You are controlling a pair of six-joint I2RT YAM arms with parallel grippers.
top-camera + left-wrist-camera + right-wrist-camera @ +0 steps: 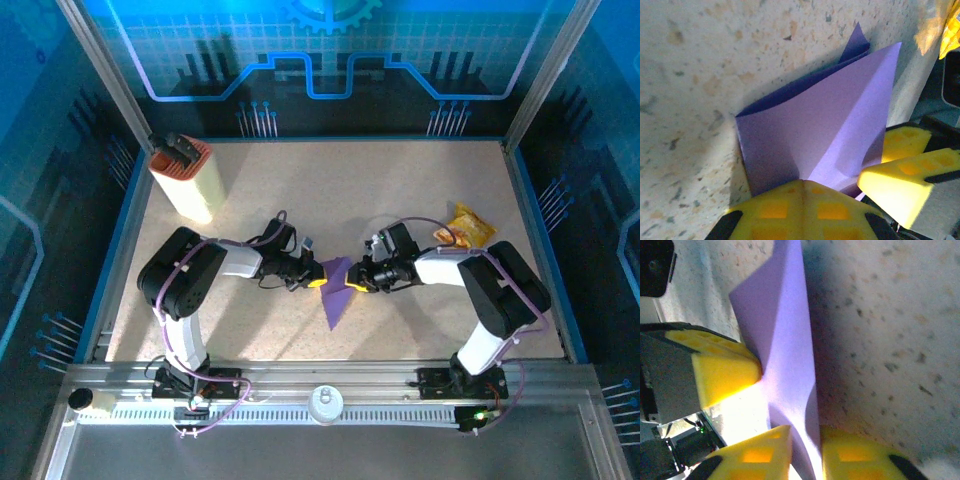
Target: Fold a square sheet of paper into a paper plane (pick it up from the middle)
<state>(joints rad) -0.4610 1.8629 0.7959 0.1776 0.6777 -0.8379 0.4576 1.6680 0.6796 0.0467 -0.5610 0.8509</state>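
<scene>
The speckled table [400, 190] is the largest thing in the overhead view, and every place below is given against it. The left arm [185, 275] and the right arm [500, 290] are bolted at the table's near edge and are bent inward, so that their wrists meet over the table's middle. A tall cream-and-orange box [188, 182] is stood near the table's far left corner, tilted, with something dark at its top. A yellow-orange snack packet [468, 226] is laid toward the table's right side, just beyond the right arm's forearm. The purple paper [337, 292] is found at the table's middle – already folded to a long pointed shape, its tip aimed at the table's near edge and its broad end raised between the two wrists. The left gripper [313, 279] is pressed together on the paper's left edge; in the left wrist view its yellow fingers [805, 210] are seen closed into one block, with the paper rising out of their seam in two spread layers. The right gripper [357, 282] is partly open at the paper's right side; in the right wrist view a thin fold is seen between its two yellow fingertips [760, 455] – the other arm's yellow finger is touching the same sheet just beside them.
</scene>
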